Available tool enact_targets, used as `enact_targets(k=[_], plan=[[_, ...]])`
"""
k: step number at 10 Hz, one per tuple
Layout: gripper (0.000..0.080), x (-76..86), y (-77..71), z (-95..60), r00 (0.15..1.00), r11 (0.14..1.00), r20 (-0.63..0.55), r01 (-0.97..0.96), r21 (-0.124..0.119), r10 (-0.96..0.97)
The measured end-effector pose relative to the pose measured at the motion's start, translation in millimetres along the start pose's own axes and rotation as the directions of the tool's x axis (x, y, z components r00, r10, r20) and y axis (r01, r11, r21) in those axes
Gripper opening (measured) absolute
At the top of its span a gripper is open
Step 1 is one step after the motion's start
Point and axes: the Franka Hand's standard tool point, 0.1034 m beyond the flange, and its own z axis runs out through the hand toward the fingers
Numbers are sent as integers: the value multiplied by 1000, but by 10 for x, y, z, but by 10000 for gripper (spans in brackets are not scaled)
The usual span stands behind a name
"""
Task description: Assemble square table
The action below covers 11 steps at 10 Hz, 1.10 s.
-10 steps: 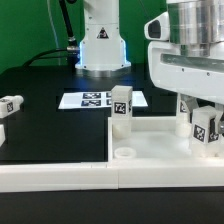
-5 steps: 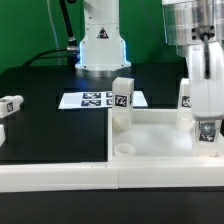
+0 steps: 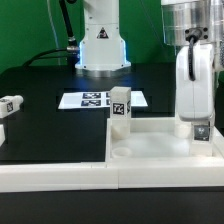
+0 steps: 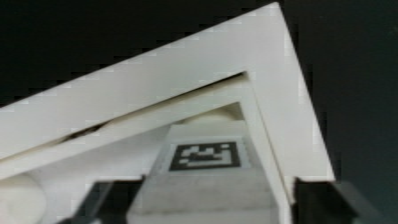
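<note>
The square table top [image 3: 150,122] lies as a white tray at the front right, and its corner rim [image 4: 178,80] fills the wrist view. One white tagged leg [image 3: 120,108] stands upright in the far corner on the exterior view's left. Another leg [image 3: 203,130] stands in the corner on the exterior view's right, its tag [image 4: 205,155] facing the wrist camera. My gripper [image 3: 201,136] reaches straight down over that leg. Its dark fingers [image 4: 111,200] stand on either side, and a thin gap shows on one side. An empty round socket [image 3: 125,152] sits in the near corner.
A loose tagged leg [image 3: 10,104] lies at the exterior view's left edge on the black table. The marker board [image 3: 90,100] lies flat before the robot base [image 3: 100,50]. A long white wall piece [image 3: 50,175] runs along the front.
The hand has turned about its vertical axis over the right leg, from broadside to edge-on. The jaws have spread apart around the leg.
</note>
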Motion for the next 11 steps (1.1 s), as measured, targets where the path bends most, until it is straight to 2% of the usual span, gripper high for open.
enact_targets(k=[1, 3, 5, 7, 11], plan=[[619, 1, -18, -28, 1000, 1000, 2, 19, 5, -19], [645, 42, -62, -342, 997, 997, 29, 71, 32, -72], [649, 180, -159, -593, 994, 993, 38, 102, 62, -105], [649, 143, -106, -496, 993, 992, 32, 112, 49, -114], [649, 148, -106, -490, 993, 993, 31, 112, 48, -114]])
